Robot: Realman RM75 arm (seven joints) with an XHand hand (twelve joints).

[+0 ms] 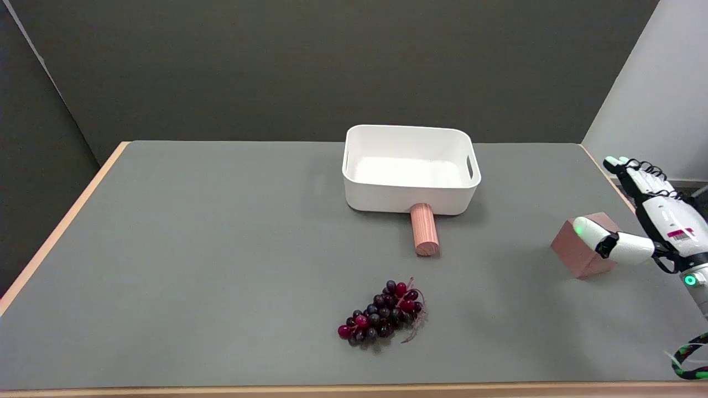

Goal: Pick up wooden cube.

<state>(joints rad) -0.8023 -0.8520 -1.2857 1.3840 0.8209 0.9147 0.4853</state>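
The tabletop [221, 249] is a grey surface with a light wooden edge, set against dark walls at the back and left and a pale wall at the right.

A white bin [410, 168] with rounded corners and a handle slot in its right wall stands at the far centre of the tabletop. Its inside shows only white floor.

The right hand [644, 221] reaches in at the right edge of the view. Its fingers are stretched out and close together, pointing toward the far side, and the thumb extends leftward with a green light at its tip. The hand is open and grips nothing.

The wooden cube [581, 249] sits on the tabletop near the right edge, directly left of the hand. The thumb tip lies over the left part of the cube's top; whether it touches the cube cannot be told from this view. The space around the cube on its left and near sides is bare grey surface.

A bunch of dark purple and red grapes [383, 314] lies at the near centre, well apart from the cube.

A wooden cylinder [424, 229] lies on its side, its far end against the front wall of the bin, its round near end facing the viewer. It is well apart from the cube and the hand.
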